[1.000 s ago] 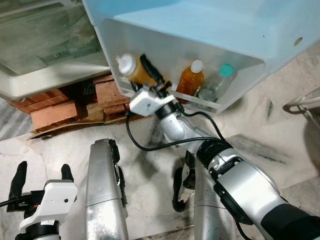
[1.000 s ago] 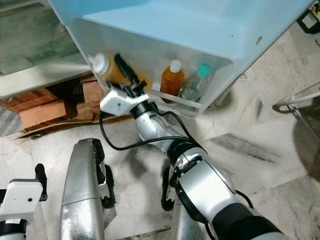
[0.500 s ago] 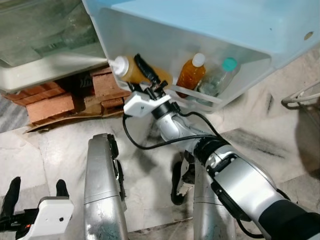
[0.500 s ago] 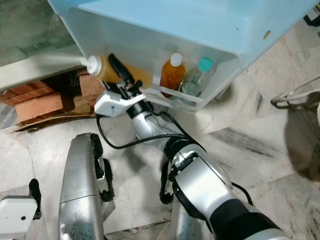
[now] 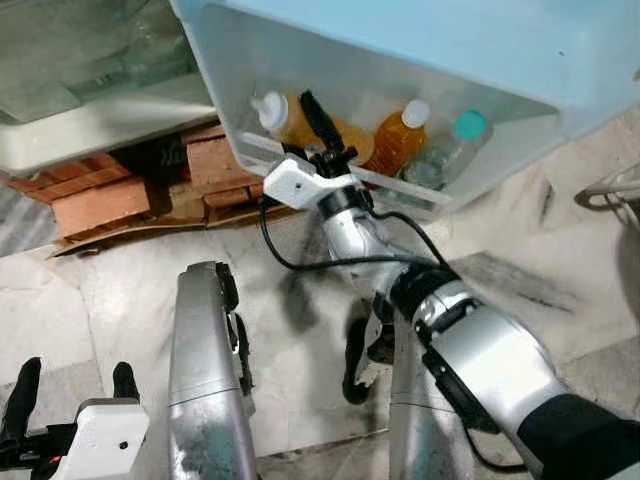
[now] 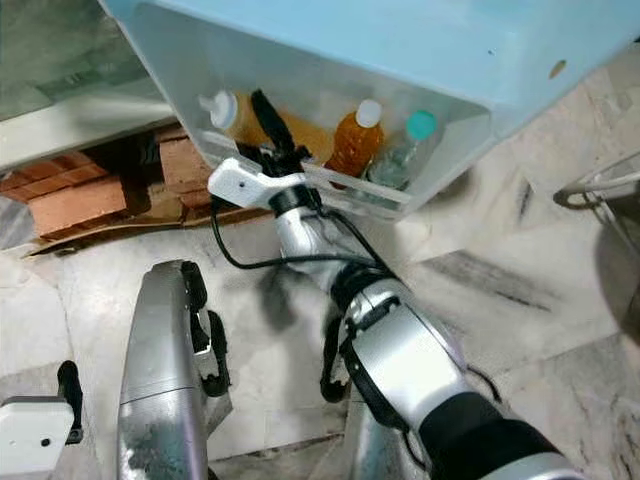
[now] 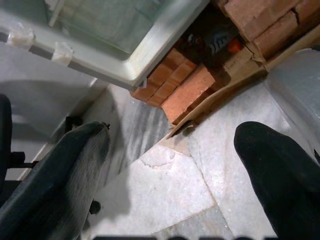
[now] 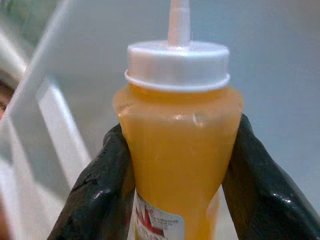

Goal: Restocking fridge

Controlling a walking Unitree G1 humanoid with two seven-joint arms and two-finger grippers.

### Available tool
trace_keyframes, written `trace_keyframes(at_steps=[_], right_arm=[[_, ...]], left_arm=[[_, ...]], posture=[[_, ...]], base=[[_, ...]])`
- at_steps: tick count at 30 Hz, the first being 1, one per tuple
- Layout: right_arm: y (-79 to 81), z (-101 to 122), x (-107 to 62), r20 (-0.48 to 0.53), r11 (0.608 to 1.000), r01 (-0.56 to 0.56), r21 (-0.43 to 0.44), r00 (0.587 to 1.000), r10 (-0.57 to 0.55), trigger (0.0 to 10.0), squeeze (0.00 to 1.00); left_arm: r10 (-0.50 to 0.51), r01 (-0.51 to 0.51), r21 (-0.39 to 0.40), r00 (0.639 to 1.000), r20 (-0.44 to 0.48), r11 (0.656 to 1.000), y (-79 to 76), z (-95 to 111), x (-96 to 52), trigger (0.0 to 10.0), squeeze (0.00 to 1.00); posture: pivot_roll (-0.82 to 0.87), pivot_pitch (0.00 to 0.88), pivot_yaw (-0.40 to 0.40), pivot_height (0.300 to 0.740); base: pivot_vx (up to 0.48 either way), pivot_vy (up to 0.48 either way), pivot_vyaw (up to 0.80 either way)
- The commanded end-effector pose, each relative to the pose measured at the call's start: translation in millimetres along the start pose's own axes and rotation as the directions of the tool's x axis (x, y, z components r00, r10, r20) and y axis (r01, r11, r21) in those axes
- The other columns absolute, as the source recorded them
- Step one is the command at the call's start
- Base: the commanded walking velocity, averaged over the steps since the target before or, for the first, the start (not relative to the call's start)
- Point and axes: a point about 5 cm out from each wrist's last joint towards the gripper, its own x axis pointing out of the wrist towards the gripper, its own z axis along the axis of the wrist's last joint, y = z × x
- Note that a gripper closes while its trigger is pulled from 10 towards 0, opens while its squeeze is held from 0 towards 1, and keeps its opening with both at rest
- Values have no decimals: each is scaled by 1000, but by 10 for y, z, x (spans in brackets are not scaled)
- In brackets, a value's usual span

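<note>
- The left gripper [image 5: 68, 385] hangs low at the robot's left side over the marble floor [image 5: 120, 290]; its two black fingers [image 7: 55, 180] stand wide apart with nothing between them.
- Beyond it, bricks [image 5: 100, 200] and a strip of cardboard [image 5: 140, 232] lie under the pale edge of the fridge body [image 5: 90, 125].
- The fridge door [image 5: 450, 60], light blue, stands open ahead, and its lowest shelf [image 5: 400, 190] has a white rail along the front.
- The squeeze bottle [image 5: 290, 118], filled with orange-yellow sauce and topped by a white nozzle cap, sits at the left end of that shelf behind the rail. Its long axis is tilted, the nozzle pointing up and toward the robot's left.
- The right gripper [image 5: 318, 125] reaches into the shelf, its fingers [image 8: 100, 185] pressed against both sides of the bottle's body just below the cap.
- Further right on the same shelf stand an amber bottle [image 5: 400, 140] with a white cap, upright, and just beside it a clear bottle [image 5: 445, 158] with a teal cap.
</note>
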Motion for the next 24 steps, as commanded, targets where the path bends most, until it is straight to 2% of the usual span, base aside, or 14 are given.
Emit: trace_keyframes(at_steps=[1, 3, 6, 7, 8, 9, 15, 16, 24], right_arm=[[158, -291, -228, -184, 995, -62, 76, 980, 75, 10000, 0], [159, -440, -314, -282, 979, -54, 194, 953, 109, 10000, 0], [102, -514, -325, -326, 965, -24, 261, 939, 112, 10000, 0], [72, -532, -319, -335, 961, -10, 276, 936, 106, 10000, 357], [52, -543, -315, -340, 959, -1, 284, 935, 101, 10000, 357], [19, -555, -302, -343, 951, 6, 309, 933, 106, 10000, 1000], [-239, -551, -169, -315, 960, 58, 275, 949, 33, 10000, 1000], [-239, -551, -169, -315, 960, 58, 275, 949, 33, 10000, 1000], [-507, -353, 68, -205, 969, 101, 226, 977, -54, 10000, 1000]], left_arm=[[-25, 25, 17, 999, -46, 1000, -23, -88, -27, 10000, 0], [-22, 22, 15, 999, -35, 1000, -38, -99, 19, 10000, 0], [-16, 17, 12, 1000, -23, 1000, -51, -93, 73, 10000, 0], [-15, 15, 11, 1000, -18, 1000, -55, -91, 91, 10000, 0], [-14, 14, 11, 1000, -16, 1000, -57, -90, 101, 10000, 0], [-11, 12, 10, 1000, -11, 1000, -61, -92, 124, 10000, 0], [6, -6, 8, 1000, 14, 1000, -91, -128, 322, 10000, 0], [6, -6, 8, 1000, 14, 1000, -91, -128, 322, 10000, 0], [22, -22, 9, 998, 54, 1000, -109, -151, 554, 10000, 0]], posture=[[288, 555, -62, 528], [285, 537, -63, 528], [278, 522, -63, 528], [276, 515, -63, 528], [276, 515, -63, 528], [274, 506, -63, 528], [257, 446, -58, 528], [257, 446, -58, 528], [244, 377, -49, 528]], base=[[0, 0, 0], [0, 0, 0], [0, 0, 0], [0, 0, 0], [0, 0, 0], [0, 0, 0], [0, 0, 0], [0, 0, 0], [0, 0, 0]])
